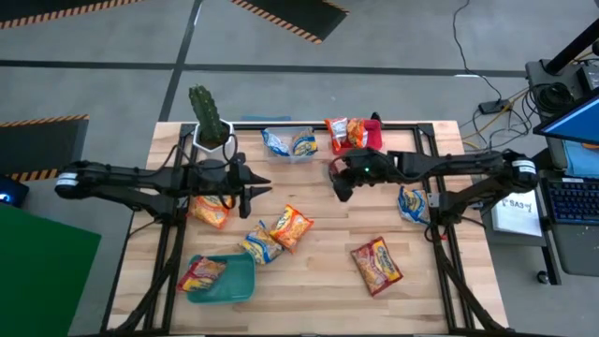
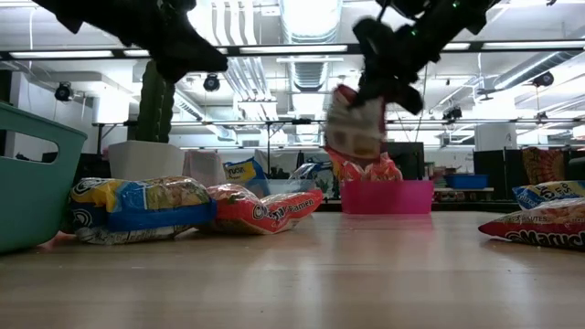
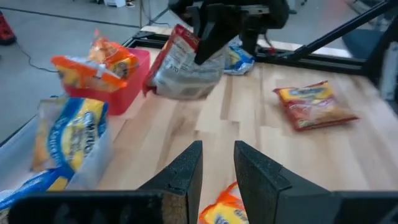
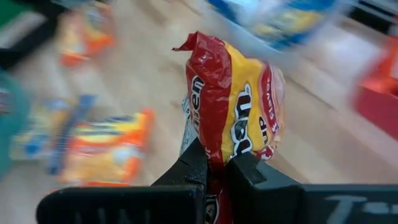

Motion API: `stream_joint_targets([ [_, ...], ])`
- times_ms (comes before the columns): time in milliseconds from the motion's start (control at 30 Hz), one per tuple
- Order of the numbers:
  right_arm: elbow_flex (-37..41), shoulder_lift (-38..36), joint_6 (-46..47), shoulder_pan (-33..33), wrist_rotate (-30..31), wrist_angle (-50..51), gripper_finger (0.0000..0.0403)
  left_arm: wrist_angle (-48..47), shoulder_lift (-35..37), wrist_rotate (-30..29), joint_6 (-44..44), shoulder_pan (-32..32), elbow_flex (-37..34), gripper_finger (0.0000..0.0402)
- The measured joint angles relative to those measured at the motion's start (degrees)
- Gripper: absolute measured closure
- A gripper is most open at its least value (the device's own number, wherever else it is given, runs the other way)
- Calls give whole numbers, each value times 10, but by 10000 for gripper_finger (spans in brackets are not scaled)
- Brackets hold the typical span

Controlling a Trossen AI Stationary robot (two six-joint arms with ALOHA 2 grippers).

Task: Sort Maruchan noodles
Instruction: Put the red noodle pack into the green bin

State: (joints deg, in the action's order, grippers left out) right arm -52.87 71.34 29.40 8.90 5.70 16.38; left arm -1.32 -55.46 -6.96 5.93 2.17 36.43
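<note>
Teal bin [image 1: 234,281], near left, holds one red-yellow packet [image 1: 201,272]. Left gripper [image 1: 257,190] hovers above the table's left half, fingers [image 3: 186,168] slightly spread and holding nothing; orange packets [image 1: 279,231] lie just near of it. Clear bin [image 1: 290,150], far centre, contains blue-white packets [image 1: 288,142]. Right gripper [image 4: 214,165] pinches a red-yellow packet [image 4: 239,106] in the air, beside the red bin [image 1: 370,139] at the far edge. Another red-yellow packet [image 1: 376,265] lies near right.
</note>
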Motion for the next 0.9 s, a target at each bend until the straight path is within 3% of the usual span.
stream_joint_targets([
  [233,1,43,1,-39,-70,-179,386,-88,2,1,12,-70,67,326],
  [500,-4,143,-21,-107,-108,-430,386,-188,2,-20,79,-200,137,326],
  [633,-37,199,-60,-131,-143,-491,386,-218,2,-84,127,-273,157,326],
  [900,-179,322,-119,-167,-203,-493,386,-245,2,-232,163,-387,208,326],
])
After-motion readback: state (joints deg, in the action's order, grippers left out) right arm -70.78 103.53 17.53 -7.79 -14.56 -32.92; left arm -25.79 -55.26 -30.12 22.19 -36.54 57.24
